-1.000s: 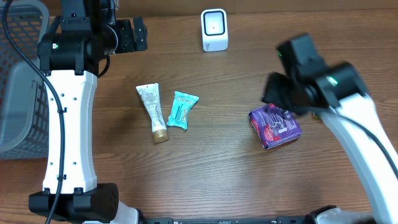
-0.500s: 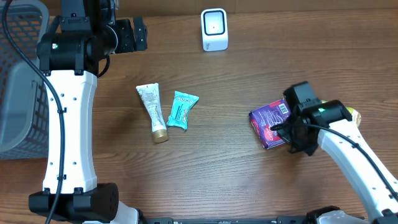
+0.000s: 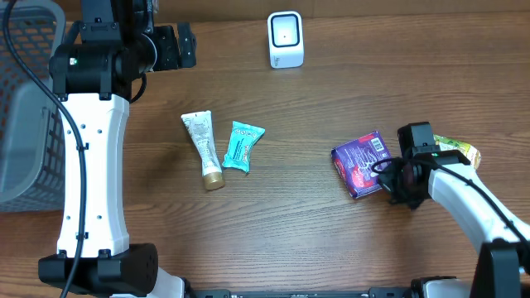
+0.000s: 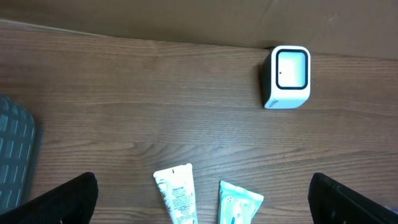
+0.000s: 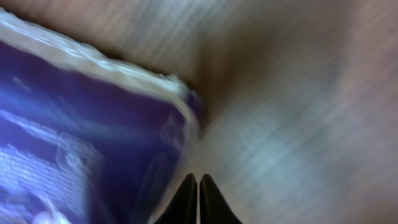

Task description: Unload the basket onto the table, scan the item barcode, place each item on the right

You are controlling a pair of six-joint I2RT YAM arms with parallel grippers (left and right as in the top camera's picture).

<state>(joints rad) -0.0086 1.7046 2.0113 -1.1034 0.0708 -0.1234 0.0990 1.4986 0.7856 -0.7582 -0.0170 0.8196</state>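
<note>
Currently the purple packet (image 3: 366, 165) lies flat on the wooden table (image 3: 298, 215), at its right side. It is a glossy, squarish pack turned at a slant, with red and white print on its face and a white barcode patch (image 3: 377, 147) at its upper right corner, facing up. The right gripper (image 5: 198, 186) is low over the table just beside the packet's right edge, its fingers pressed together with nothing between them; the blurred wrist view does not show whether they touch the pack. A yellow-green item (image 3: 457, 151) lies just beyond that arm. Further left lie a teal sachet (image 3: 242, 146) and a white tube (image 3: 203, 149), side by side. The white scanner (image 3: 286, 39) stands at the far edge. The left gripper (image 3: 184, 45) hangs near it, spread wide and empty, with a grey basket (image 3: 25, 99) at the far left.
</note>
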